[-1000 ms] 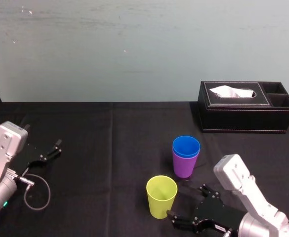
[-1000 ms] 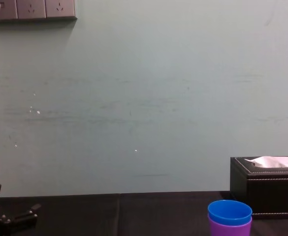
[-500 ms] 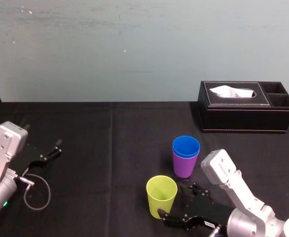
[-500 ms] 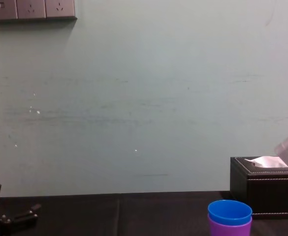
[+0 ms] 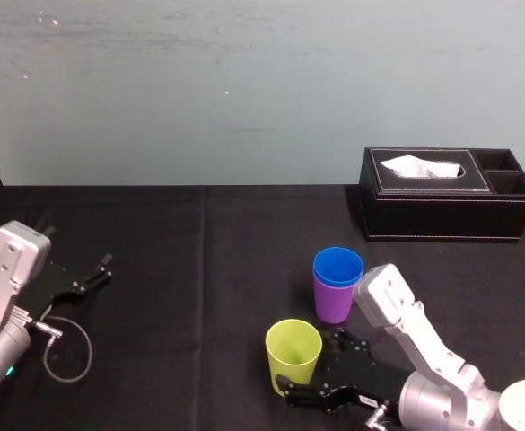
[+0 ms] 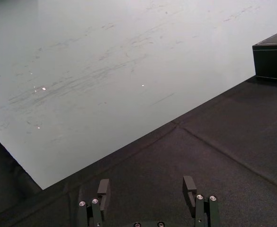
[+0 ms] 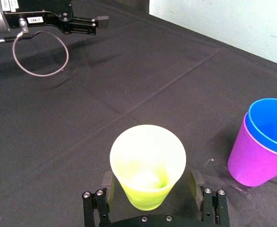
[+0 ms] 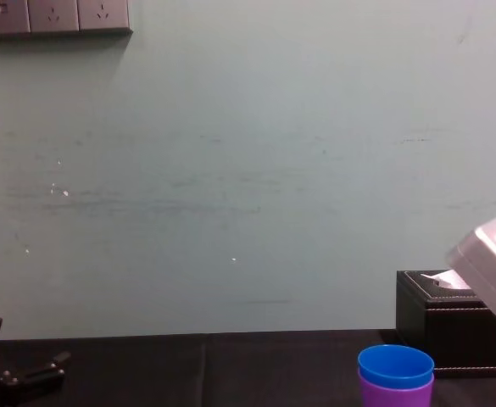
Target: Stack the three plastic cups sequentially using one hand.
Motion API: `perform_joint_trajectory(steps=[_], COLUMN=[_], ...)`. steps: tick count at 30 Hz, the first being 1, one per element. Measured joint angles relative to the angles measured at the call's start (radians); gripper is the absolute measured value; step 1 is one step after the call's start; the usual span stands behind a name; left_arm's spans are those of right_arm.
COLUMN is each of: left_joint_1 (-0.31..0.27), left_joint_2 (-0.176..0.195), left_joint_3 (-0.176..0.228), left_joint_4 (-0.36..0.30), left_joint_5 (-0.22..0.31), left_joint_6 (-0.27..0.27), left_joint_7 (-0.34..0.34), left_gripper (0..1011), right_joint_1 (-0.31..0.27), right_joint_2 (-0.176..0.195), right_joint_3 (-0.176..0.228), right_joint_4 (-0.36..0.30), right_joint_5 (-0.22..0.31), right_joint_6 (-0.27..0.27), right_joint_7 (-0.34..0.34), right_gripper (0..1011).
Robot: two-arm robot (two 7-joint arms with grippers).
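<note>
We see the yellow-green cup [image 5: 293, 355] standing upright, mouth up, in the lower middle of the head view on the black tablecloth [image 5: 199, 260]. The right gripper [image 7: 151, 178] comes in from the lower right corner of that frame, its two fingers spread wide, one on each side of the cup's lower body. In the right wrist view we make out a strip of cloth between each finger and the cup wall, so the cup stands free between them.

Just above and to the right of it, apart from it, stands the purple cup [image 5: 334, 303] with the blue cup [image 5: 337, 266] nested inside, the blue rim rising above the purple one. In the chest view this pair sits at the bottom edge, right of centre.

The black leather tissue box [image 5: 441, 202] is in the upper right, with a white tissue [image 5: 421, 167] poking out.

The left gripper [image 5: 90, 277] lies near the left edge, well apart from the cups, its fingers parted, beside a grey cable [image 7: 39, 74] loop.
</note>
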Motion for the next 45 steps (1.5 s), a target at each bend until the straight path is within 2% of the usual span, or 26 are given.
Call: perform_joint_trajectory(steps=[29, 45], left_joint_1=[0.0, 0.0], left_joint_2=[0.0, 0.0], left_joint_3=[0.0, 0.0], left_joint_4=[0.0, 0.0], left_joint_5=[0.0, 0.0], left_joint_6=[0.0, 0.0], left_joint_7=[0.0, 0.0], left_gripper=[1000, 1000], right_joint_1=[0.05, 0.063], right_joint_2=[-0.044, -0.057], right_joint_3=[-0.034, -0.039], right_joint_4=[0.074, 0.096], right_joint_5=[0.004, 0.004], right_joint_6=[-0.013, -0.015], right_joint_7=[0.001, 0.001], right_gripper=[1004, 1004])
